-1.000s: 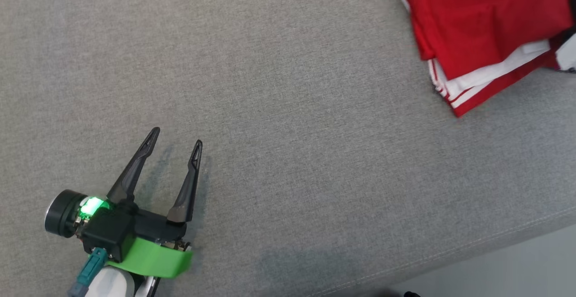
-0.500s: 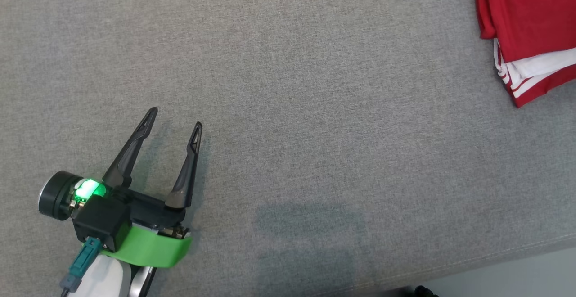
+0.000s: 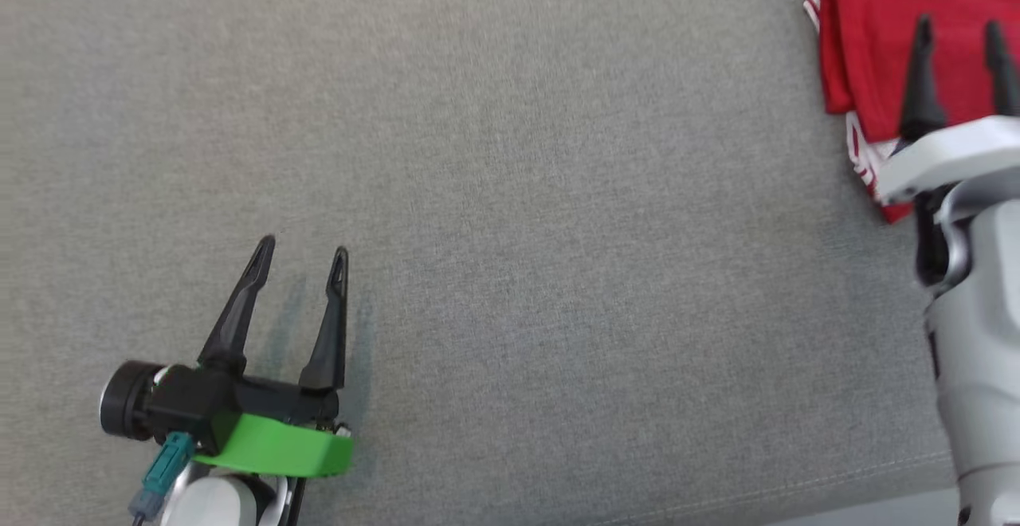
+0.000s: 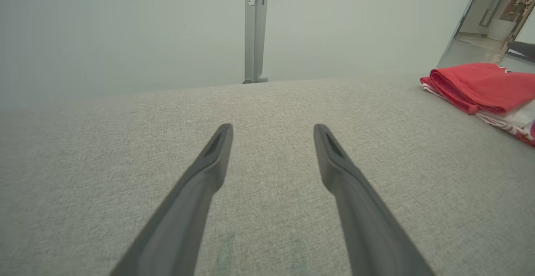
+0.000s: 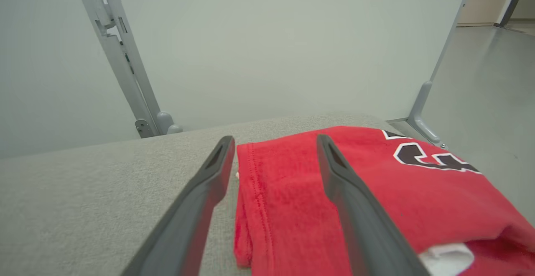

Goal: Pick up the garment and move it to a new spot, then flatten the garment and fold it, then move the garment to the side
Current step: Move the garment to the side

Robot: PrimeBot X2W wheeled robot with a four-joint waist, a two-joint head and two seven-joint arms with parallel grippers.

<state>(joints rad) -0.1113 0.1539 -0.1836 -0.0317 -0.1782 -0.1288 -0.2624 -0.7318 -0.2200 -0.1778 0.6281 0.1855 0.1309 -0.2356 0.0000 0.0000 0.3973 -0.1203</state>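
A grey fabric surface [image 3: 558, 231] runs up to a pale wall [image 4: 125, 29]. The folded red garment [image 3: 868, 40] (white trim, dark lettering) lies at its far right. The right gripper [image 3: 958, 28] hangs over it, fingers spread, holding nothing. The left gripper [image 3: 304, 249], likewise spread and empty, is well apart from it.

The right hand [image 5: 274, 139] is held with its two dark fingers spread apart over the folded red garment [image 5: 301, 209], which is laid on the grey upholstered surface [image 5: 83, 196]. Black, white-edged lettering [image 5: 426, 157] is seen on the cloth.
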